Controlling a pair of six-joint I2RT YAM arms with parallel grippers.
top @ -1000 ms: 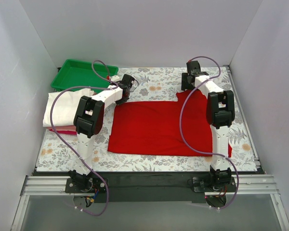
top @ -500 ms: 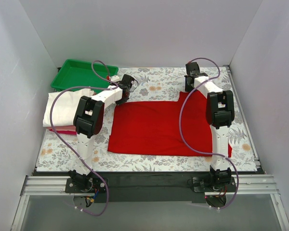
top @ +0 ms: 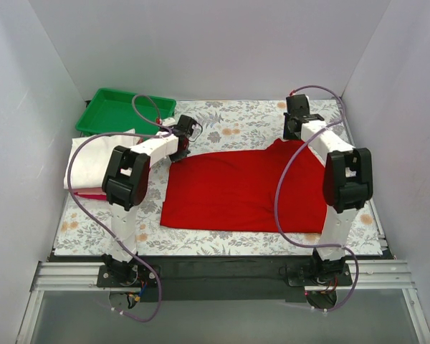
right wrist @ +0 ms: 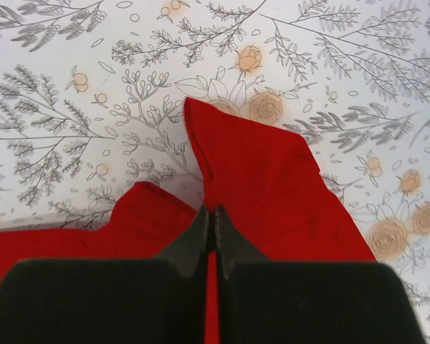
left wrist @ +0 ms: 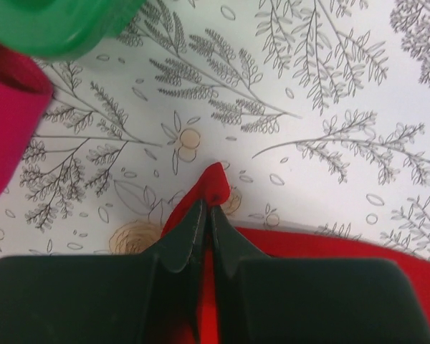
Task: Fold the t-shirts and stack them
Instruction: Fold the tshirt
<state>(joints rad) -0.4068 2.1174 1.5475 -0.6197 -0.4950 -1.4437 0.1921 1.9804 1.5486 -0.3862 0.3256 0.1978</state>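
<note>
Gripping red t-shirt (top: 229, 190) far corners, left hand (left wrist: 206, 208), right hand (right wrist: 211, 212), floral cover (top: 236, 123) beyond

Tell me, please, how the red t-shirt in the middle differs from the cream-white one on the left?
The red t-shirt lies spread wide; the cream-white t-shirt looks folded into a smaller bundle. The left gripper and right gripper pinch the red one's far corners; neither gripper touches the cream-white one. Both are plain soft cloth.
</note>
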